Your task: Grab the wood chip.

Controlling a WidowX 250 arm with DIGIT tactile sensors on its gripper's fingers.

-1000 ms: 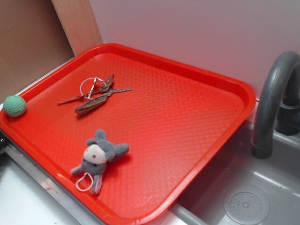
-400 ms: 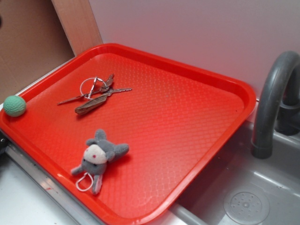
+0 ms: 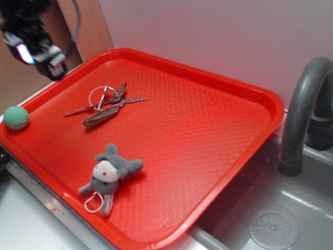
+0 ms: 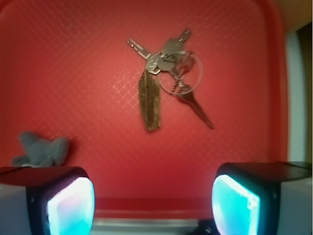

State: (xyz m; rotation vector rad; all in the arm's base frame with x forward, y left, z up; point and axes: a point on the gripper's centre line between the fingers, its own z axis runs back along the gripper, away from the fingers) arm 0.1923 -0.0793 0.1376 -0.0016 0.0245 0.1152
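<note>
wood chip point(image 3: 100, 117), a thin, flat, brown-grey wooden sliver with tapered ends, lies on the textured floor of the red plastic tray point(image 3: 208, 130), in its far-left part as the exterior view shows it. one end of the sliver touches a bunch of slim silver metal keys on a round key ring point(image 3: 104, 98), which fans out just beside and partly over it; in the wrist view the chip point(image 4: 149, 100) points down from that bunch point(image 4: 171, 63), lengthwise toward the camera. black robot gripper point(image 3: 37, 52) hangs in the upper left corner of the exterior view, above the tray's left rim and well apart from the chip, holding nothing. in the wrist view its two fingers point(image 4: 71, 205) glow pale cyan at the bottom corners with a wide gap between them, so the jaws stand spread. small grey and white plush toy point(image 3: 107, 175) rests nearer the front edge of the tray, well apart from the chip. green knitted ball point(image 3: 16, 117) sits at the tray's left rim. curved grey faucet point(image 3: 304, 109) rises over the grey sink point(image 3: 270, 224) at the right.
</note>
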